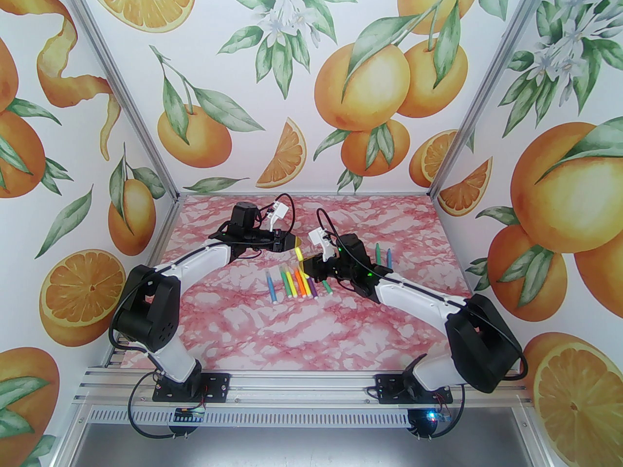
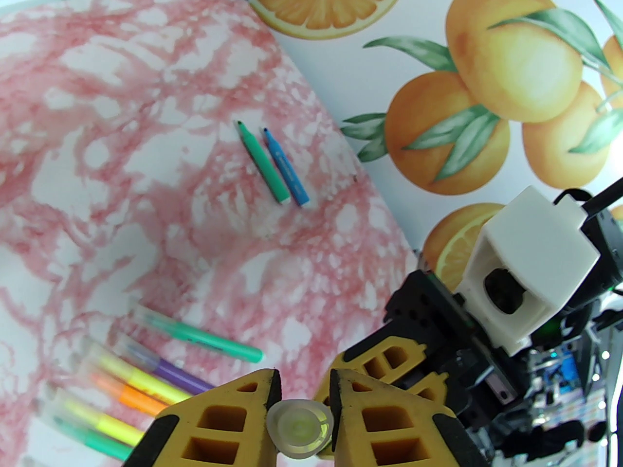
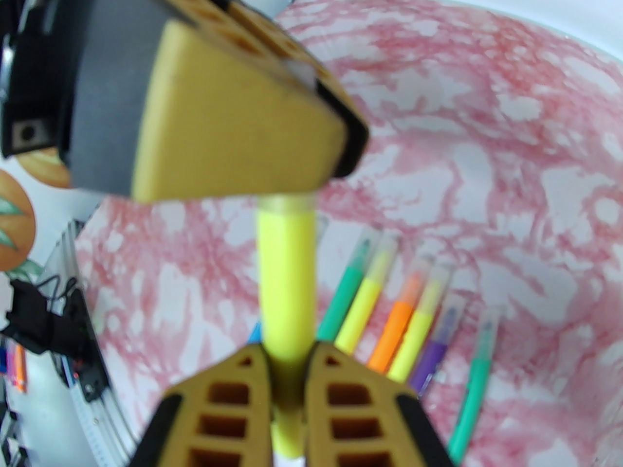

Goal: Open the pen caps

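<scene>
Pinching the yellow pen (image 3: 286, 270) mid-barrel, the right gripper (image 3: 288, 355) meets the left gripper (image 2: 304, 382), whose jaws squeeze that pen's clear cap (image 2: 299, 428)

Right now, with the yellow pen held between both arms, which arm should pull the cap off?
Left. The left gripper is shut on the clear cap at the pen's end; the right gripper clamps the yellow pen by its barrel, so it likely just steadies.

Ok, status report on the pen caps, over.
Left gripper shut on the cap. Right gripper shut on the yellow pen. Cap not yet off. Nothing blocking; other pens lie on the table below.
</scene>
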`<state>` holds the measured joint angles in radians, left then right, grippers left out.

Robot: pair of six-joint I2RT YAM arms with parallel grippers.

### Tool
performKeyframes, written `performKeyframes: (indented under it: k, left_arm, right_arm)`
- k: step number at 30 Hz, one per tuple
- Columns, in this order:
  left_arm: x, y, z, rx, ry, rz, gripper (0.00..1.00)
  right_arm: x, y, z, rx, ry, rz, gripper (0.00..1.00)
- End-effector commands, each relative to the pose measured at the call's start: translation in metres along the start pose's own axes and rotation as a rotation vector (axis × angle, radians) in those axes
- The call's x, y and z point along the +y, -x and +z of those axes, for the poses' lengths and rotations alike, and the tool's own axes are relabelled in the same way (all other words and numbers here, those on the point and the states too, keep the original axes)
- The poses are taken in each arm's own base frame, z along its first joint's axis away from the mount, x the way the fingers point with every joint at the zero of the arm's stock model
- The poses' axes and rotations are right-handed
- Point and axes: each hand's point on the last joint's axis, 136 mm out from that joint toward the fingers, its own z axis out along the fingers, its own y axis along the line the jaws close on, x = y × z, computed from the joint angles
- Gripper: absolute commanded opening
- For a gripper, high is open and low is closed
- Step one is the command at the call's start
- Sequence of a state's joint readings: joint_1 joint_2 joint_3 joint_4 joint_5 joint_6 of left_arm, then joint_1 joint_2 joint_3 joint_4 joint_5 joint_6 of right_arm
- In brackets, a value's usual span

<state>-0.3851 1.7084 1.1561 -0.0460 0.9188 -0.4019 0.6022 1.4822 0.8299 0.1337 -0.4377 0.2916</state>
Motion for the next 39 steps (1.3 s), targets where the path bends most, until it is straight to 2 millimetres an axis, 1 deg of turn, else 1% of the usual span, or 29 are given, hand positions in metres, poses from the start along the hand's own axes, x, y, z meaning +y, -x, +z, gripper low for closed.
performKeyframes:
  k: [1, 4, 5, 7, 10, 13, 18, 27, 30, 32, 39]
  left_arm:
    - [-0.01, 0.015, 0.0, -0.033, -0.013, 0.053, 0.12]
    - [-0.008, 0.017, 0.0, -0.037, -0.007, 0.048, 0.1]
    - [-0.009, 0.018, 0.0, -0.04, -0.007, 0.048, 0.09]
    - [-0.009, 0.018, 0.001, -0.041, -0.01, 0.046, 0.08]
    - [-0.009, 0.02, 0.001, -0.046, -0.014, 0.04, 0.04]
    - [-0.012, 0.021, 0.001, -0.046, -0.028, 0.036, 0.01]
    - [-0.015, 0.022, 0.001, -0.043, -0.046, 0.031, 0.0]
    - [-0.019, 0.021, -0.002, -0.042, -0.049, 0.034, 0.0]
    - [-0.019, 0.022, -0.002, -0.043, -0.048, 0.034, 0.0]
    - [-0.02, 0.021, -0.002, -0.042, -0.047, 0.035, 0.0]
    - [-0.016, 0.02, -0.001, -0.04, -0.032, 0.032, 0.0]
  right_arm:
    - [0.004, 0.003, 0.004, -0.02, 0.024, -0.028, 0.0]
    - [0.003, 0.0, 0.005, -0.011, 0.022, -0.026, 0.0]
    - [0.002, -0.001, 0.005, -0.01, 0.02, -0.026, 0.01]
    - [0.001, -0.002, 0.005, -0.006, 0.016, -0.025, 0.09]
    - [0.001, -0.004, 0.004, -0.009, 0.015, -0.029, 0.18]
    - [0.002, -0.004, 0.003, -0.014, 0.019, -0.033, 0.21]
    - [0.002, -0.004, 0.006, -0.015, 0.03, -0.032, 0.3]
    - [0.003, -0.005, 0.013, -0.012, 0.056, -0.019, 0.37]
    - [0.003, -0.005, 0.014, -0.011, 0.055, -0.018, 0.37]
    - [0.003, -0.005, 0.014, -0.01, 0.056, -0.019, 0.35]
    - [0.003, -0.004, 0.013, -0.013, 0.054, -0.024, 0.16]
